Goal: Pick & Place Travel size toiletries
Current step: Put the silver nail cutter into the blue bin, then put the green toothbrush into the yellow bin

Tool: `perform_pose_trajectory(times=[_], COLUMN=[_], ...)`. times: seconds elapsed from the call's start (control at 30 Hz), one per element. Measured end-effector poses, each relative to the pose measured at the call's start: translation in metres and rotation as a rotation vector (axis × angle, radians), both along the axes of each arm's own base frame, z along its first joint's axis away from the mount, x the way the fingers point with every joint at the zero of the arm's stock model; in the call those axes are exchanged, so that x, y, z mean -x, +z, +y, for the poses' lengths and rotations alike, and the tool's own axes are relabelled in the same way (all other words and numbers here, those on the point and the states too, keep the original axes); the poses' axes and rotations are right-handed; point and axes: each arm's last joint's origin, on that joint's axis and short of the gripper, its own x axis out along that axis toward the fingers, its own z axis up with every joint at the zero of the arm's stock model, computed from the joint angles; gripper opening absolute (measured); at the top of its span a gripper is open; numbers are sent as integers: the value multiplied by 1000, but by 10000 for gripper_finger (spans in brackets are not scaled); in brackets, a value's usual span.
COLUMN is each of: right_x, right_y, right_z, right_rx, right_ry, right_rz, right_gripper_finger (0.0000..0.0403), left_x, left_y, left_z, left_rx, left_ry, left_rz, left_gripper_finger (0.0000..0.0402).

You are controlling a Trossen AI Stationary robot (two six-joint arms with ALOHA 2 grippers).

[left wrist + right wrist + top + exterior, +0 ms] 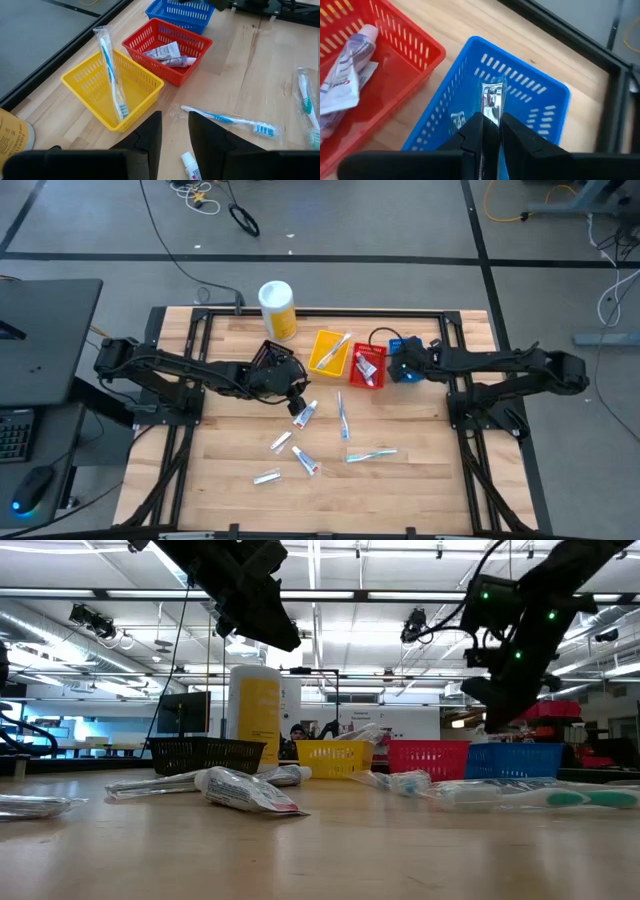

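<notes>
My right gripper (491,131) hangs over the blue tray (530,90) and is part open around a small silvery item (491,100). In the high view it is at the table's far right (407,367). My left gripper (175,142) is open and holds nothing. It hovers near the table's middle (292,388), above a white toothpaste tube (190,167). A blue-and-white toothbrush (111,75) leans in the yellow tray (85,80). Toothpaste tubes (167,54) lie in the red tray (197,42). More tubes (281,442) and toothbrushes (344,418) lie flat on the table. My right gripper has the small silvery item (491,107) between its two fingers, and the item's shiny end sticks out past the fingertips. The item is lifted clear, above the inside of the blue tray. How far back it reaches is hidden by the fingers (472,132).
A tall yellow canister with a white lid (277,308) stands at the far edge. A black tray (272,354) sits beside the left gripper. Another wrapped toothbrush (372,454) and tubes (267,476) lie toward the near side. Bare wood lies left and right of them.
</notes>
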Motion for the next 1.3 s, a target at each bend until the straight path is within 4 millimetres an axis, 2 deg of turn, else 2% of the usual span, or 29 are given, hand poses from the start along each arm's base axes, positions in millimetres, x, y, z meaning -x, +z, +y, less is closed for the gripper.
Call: perform_pose_trajectory(times=[0.17,0.37,0.63,0.73,0.87,1.1,1.3], right_x=[3,11,-9,-20,-32,-41,-44], right_y=[-12,-15,-2,6,14,17,19], right_z=[-13,-23,-28,-27,-20,-3,2], right_rx=[-35,-8,51,57,68,37,83], right_ry=[24,-63,-6,60,253,583,650], right_rz=[-55,-35,-279,-410,-485,-465,-455], right_gripper_finger=[87,130,137,137,137,137,137], left_x=[0,0,0,1,5,12,15], left_y=[0,0,-1,-3,-7,-11,-11], left_z=[0,0,-1,-4,-12,-36,-50], left_rx=[0,0,26,78,126,168,227], left_ry=[0,0,-31,-61,-71,-110,-98], left_rz=[0,0,9,23,60,107,81], left_gripper_finger=[105,105,105,105,105,105,105])
